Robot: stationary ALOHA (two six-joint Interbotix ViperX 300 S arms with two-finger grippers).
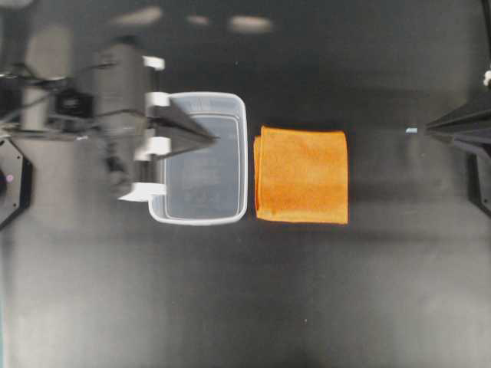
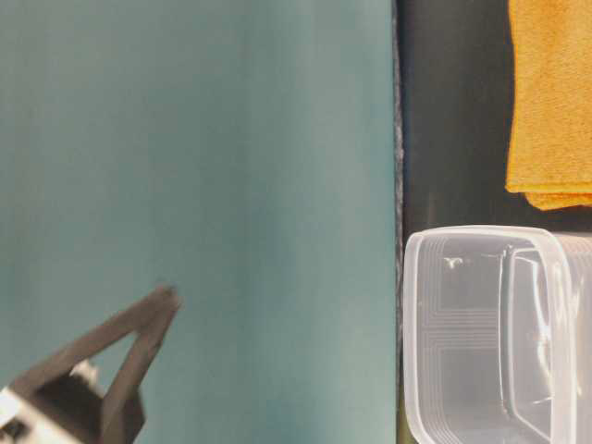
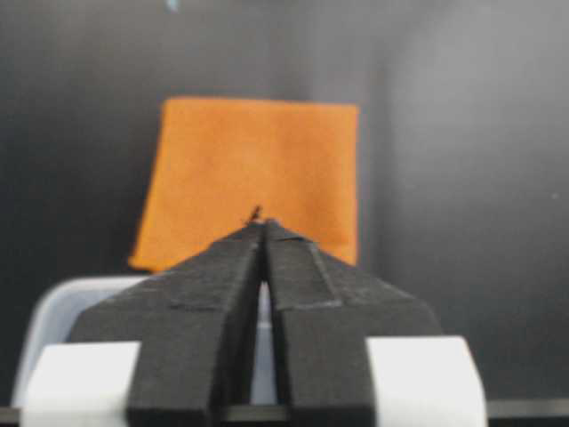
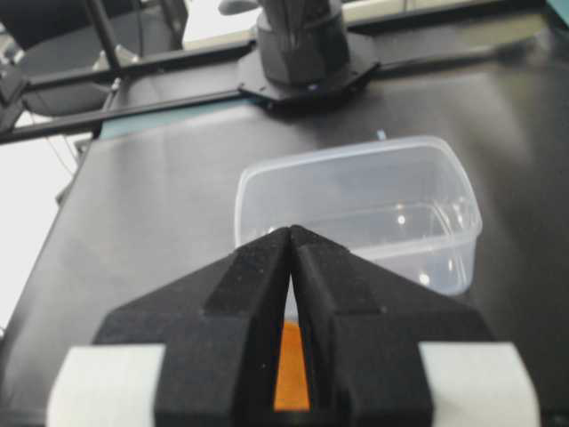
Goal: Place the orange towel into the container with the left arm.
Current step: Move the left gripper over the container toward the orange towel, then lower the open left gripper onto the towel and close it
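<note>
The orange towel [image 1: 301, 175] lies folded flat on the black table, just right of the container [image 1: 236, 162], a clear plastic tub that stands empty. My left gripper [image 1: 215, 139] hovers over the container's upper part, shut with nothing in it, tips pointing at the towel. In the left wrist view the shut gripper [image 3: 264, 222] sits in front of the towel [image 3: 249, 169], with the container's rim [image 3: 53, 302] below. At the right edge my right gripper [image 1: 430, 129] rests shut and empty, apart from the towel. From the right wrist view, its tips [image 4: 291, 229] meet before the container [image 4: 356, 209].
The base of the left arm [image 4: 302, 44] stands behind the container in the right wrist view. A teal wall [image 2: 194, 185] fills the table-level view beside the table edge, where the towel [image 2: 550, 102] and the container [image 2: 490, 333] also show. Black tabletop surrounds both objects.
</note>
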